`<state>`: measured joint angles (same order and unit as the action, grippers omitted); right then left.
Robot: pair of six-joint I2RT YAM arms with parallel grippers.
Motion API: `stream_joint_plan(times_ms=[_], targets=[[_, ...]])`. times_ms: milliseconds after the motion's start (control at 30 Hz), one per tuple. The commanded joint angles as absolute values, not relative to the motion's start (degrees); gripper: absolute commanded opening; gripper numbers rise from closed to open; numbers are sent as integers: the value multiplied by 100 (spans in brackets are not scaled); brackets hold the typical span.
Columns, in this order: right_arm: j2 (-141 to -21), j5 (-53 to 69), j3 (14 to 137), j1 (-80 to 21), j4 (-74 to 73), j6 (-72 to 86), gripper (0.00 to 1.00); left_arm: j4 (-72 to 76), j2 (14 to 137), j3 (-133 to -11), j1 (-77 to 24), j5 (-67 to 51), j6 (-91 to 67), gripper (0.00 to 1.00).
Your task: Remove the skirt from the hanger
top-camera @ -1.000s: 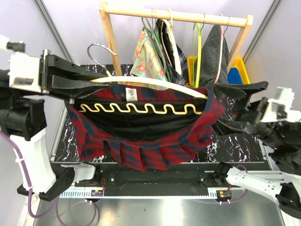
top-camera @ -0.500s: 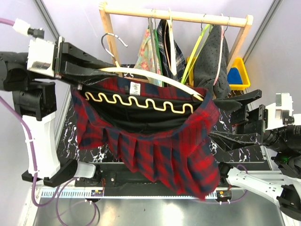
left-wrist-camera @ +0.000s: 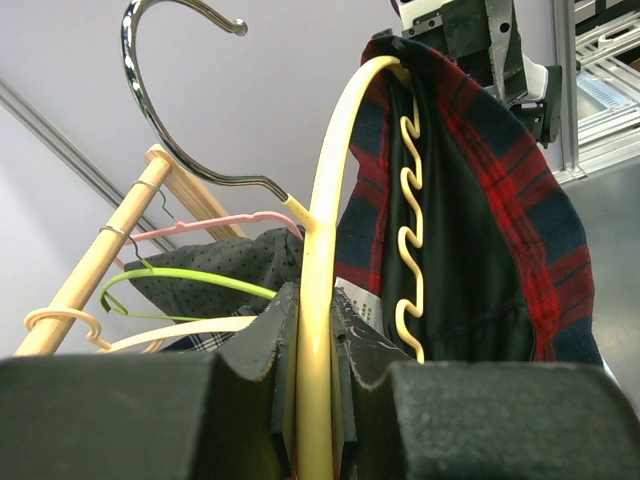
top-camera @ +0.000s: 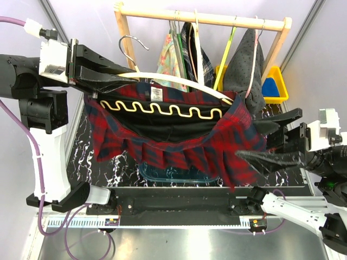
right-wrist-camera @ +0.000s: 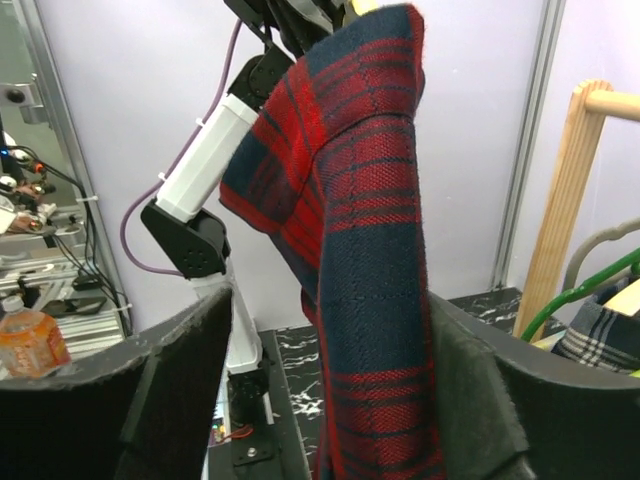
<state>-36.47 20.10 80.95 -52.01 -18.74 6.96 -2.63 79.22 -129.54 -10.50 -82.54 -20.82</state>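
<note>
A red and navy plaid skirt [top-camera: 179, 151] with a black lining hangs from a cream hanger [top-camera: 179, 82] with a metal hook [top-camera: 130, 46], held high over the table. My left gripper [top-camera: 116, 76] is shut on the hanger's left arm; in the left wrist view the cream bar [left-wrist-camera: 315, 300] runs straight between the pressed jaws of that gripper [left-wrist-camera: 313, 335], and the skirt [left-wrist-camera: 520, 220] drapes to the right. My right gripper [top-camera: 271, 138] stands open around the skirt's right edge. In the right wrist view a fold of skirt [right-wrist-camera: 375, 300] hangs inside the right gripper [right-wrist-camera: 325, 400], against the right finger [right-wrist-camera: 480, 390].
A wooden rack [top-camera: 200, 19] behind carries several hangers with clothes. Yellow bins [top-camera: 276, 81] sit at the back right. A clear tray [top-camera: 168, 174] lies on the marbled table [top-camera: 76, 157] under the skirt. A drinks bottle [right-wrist-camera: 30, 335] shows at the far left of the right wrist view.
My left arm has shifted the hanger a little at about the same height. The skirt's right side swung down toward the front, then back up. My right gripper's fingers have closed in a little around the skirt's edge.
</note>
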Motion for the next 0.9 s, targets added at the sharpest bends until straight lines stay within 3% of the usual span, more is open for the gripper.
stream_joint_plan(times_ms=[0,33,100,133,167,600,867], targets=[[-3806,1986,8042,-5186,-1688,668,69,298,7752,-12938,-1020,-7568,-2118,0],[-3797,1917,8033,-5186,-1670,659,48,316,7752,-12938,-1020,-7567,-2118,0],[-3771,1785,8007,-5194,-1652,677,25,386,7752,-12946,-1020,-7515,-2136,0],[-3744,1749,8007,-5194,-1652,677,4,413,7743,-12929,-1020,-7489,-2136,0],[-3735,1697,7998,-5194,-1652,685,0,474,7726,-12920,-1020,-7453,-2136,0],[-2489,-586,7507,-5194,-1450,290,0,1581,7374,-12121,209,-6513,-2970,0],[-2644,-651,6882,-5194,-1319,598,0,1784,7260,-11786,325,-6311,-3015,0]])
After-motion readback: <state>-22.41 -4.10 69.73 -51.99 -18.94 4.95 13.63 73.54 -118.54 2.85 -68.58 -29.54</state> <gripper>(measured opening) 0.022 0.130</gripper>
